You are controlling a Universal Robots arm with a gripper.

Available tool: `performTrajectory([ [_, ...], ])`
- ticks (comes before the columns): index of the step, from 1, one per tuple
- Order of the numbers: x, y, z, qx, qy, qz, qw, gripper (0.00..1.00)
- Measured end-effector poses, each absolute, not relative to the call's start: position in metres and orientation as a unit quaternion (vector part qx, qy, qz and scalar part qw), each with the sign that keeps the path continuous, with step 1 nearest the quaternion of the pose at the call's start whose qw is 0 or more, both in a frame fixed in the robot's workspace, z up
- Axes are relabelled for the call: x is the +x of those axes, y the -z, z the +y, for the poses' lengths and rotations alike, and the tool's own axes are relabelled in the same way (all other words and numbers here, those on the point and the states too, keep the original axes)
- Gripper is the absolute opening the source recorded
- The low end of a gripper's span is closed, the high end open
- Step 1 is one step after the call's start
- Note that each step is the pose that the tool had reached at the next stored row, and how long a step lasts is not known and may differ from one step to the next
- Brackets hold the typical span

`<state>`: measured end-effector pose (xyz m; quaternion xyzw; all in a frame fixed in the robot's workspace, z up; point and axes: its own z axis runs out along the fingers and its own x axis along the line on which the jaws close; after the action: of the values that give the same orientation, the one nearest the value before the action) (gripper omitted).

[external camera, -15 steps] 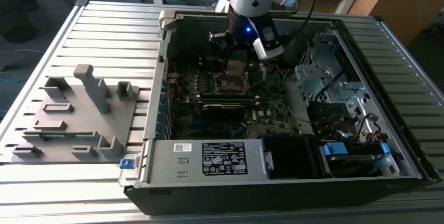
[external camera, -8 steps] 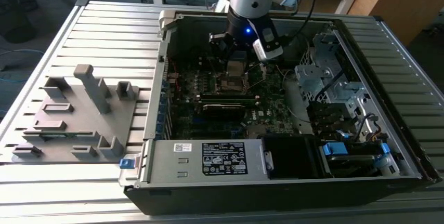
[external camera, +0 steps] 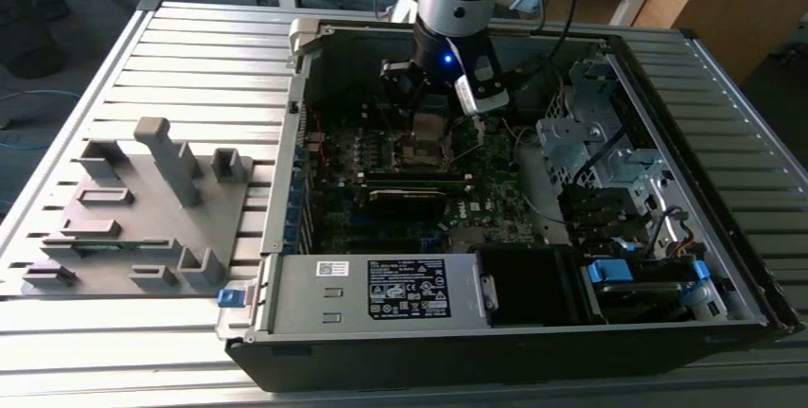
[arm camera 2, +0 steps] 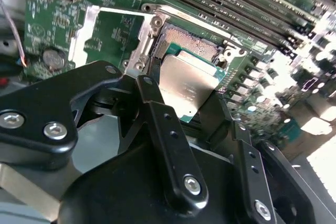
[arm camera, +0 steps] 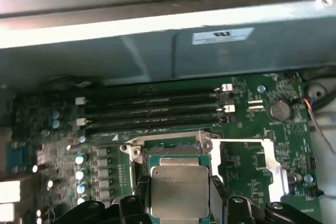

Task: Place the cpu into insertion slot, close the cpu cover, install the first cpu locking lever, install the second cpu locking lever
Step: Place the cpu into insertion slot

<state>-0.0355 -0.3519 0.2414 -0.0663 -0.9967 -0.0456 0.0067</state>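
Black hand point(arm camera 2: 186, 98) vertical, cpu point(arm camera: 179, 191) above insertion slot point(arm camera 2: 191, 43)

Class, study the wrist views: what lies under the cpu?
The insertion slot lies under it. A strip of its contact field shows past the edge of the cpu. The rest of the slot is covered by the chip.

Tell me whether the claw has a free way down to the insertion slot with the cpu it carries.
Probably yes. The claw holds the cpu right over the insertion slot, the cpu cover lies open to one side, and nothing visible lies across the slot.
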Motion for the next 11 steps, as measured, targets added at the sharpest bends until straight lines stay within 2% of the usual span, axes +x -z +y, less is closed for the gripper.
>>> performTrajectory([
  [11, -0.0355, -0.2342, -0.352, -0.166, 0.046, -0.985, 0.002, 0.54],
])
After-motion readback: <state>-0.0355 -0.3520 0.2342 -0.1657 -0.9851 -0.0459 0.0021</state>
